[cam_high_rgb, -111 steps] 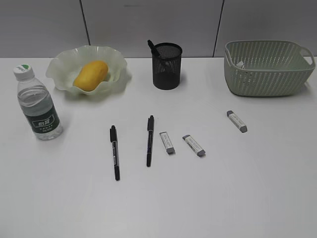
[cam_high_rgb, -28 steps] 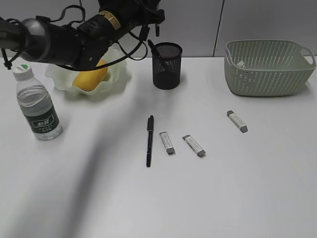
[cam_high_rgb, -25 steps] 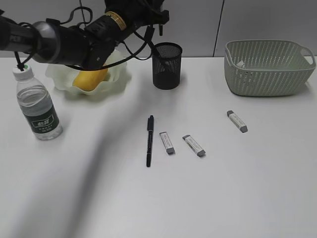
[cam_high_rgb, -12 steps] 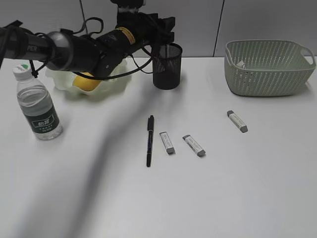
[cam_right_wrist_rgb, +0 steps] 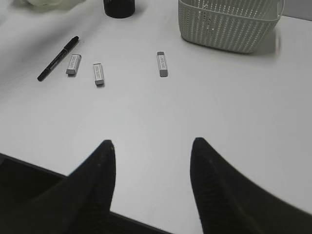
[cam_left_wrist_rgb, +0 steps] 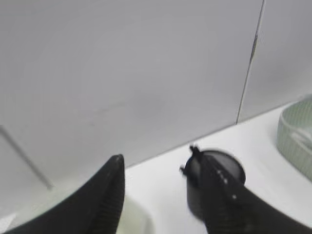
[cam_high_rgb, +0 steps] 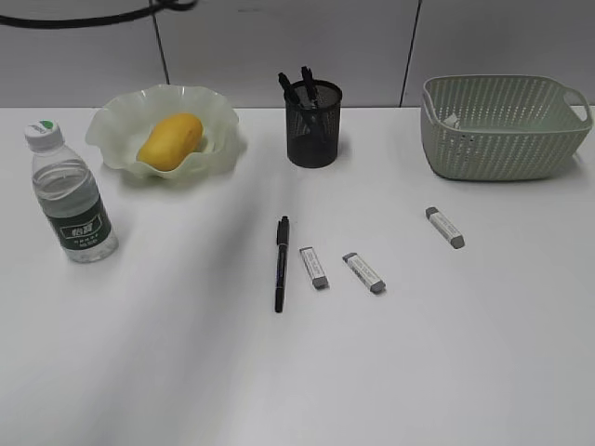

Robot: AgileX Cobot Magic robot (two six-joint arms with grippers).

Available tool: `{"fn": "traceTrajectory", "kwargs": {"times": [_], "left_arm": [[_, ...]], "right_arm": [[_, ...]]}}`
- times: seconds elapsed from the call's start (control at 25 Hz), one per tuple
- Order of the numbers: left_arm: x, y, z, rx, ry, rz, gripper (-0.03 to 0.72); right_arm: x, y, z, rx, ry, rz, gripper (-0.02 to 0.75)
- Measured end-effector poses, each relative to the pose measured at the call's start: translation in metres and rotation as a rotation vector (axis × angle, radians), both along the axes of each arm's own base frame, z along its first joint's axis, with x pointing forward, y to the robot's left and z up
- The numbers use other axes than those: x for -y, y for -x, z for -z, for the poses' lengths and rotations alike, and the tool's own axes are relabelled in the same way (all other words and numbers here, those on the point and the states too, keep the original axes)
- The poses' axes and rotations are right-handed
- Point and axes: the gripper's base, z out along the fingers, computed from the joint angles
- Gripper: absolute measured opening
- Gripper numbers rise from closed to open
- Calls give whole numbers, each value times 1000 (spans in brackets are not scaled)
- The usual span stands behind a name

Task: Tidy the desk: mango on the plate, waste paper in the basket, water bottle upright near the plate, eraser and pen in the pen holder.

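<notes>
The mango (cam_high_rgb: 169, 141) lies in the wavy green plate (cam_high_rgb: 119, 110). To its left the water bottle (cam_high_rgb: 70, 195) stands upright. Two pens stick out of the black mesh pen holder (cam_high_rgb: 313, 125). Another pen (cam_high_rgb: 281, 263) lies on the desk beside three erasers (cam_high_rgb: 314, 267) (cam_high_rgb: 363, 272) (cam_high_rgb: 444, 227). The waste paper (cam_high_rgb: 450, 121) shows inside the basket (cam_high_rgb: 502, 125). My left gripper (cam_left_wrist_rgb: 161, 163) is open and empty, high above the pen holder (cam_left_wrist_rgb: 229, 163). My right gripper (cam_right_wrist_rgb: 152, 142) is open and empty over the desk's near edge, well short of the erasers (cam_right_wrist_rgb: 98, 73) and pen (cam_right_wrist_rgb: 58, 58).
Both arms are out of the exterior view; only a black cable (cam_high_rgb: 93, 19) crosses its top left corner. Grey wall panels stand behind the desk. The basket (cam_right_wrist_rgb: 229, 22) is far ahead of the right gripper, and the dark desk edge (cam_right_wrist_rgb: 29, 175) lies below it.
The left arm reached over the pen holder, opened, and lifted out of the exterior view. A second pen now stands in the holder. The right gripper has moved a little.
</notes>
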Motion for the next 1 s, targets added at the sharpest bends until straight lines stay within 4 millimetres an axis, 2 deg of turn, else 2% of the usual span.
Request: {"fn": "traceTrajectory", "kwargs": {"times": [0.08,0.16,0.24,0.28,0.44,0.56,0.76,0.88,1.0], "left_arm": [[-24,35,-8,-91,-68,-45,365],[-52,80,-23,-171,-115,-98,361],[-79,121,-17,-315,-189,-161,360],[-95,147,-26,-337,-192,-186,361],[-142,234,-17,-467,-193,-240,354],[-174,297,-3,-434,-132,-245,349],[-201,356,31,-335,-35,-191,347],[-210,377,45,-248,22,-156,346],[-215,388,46,-171,62,-143,344]], "right_arm": [[0,0,0,0,0,0,402],[0,0,0,0,0,0,402],[0,0,0,0,0,0,402],[0,0,0,0,0,0,402],[0,0,0,0,0,0,402],[0,0,0,2,4,3,402],[-1,-4,0,-18,14,4,402],[-4,-10,-3,-41,25,3,402],[-14,-27,-17,-12,-7,-14,402]]}}
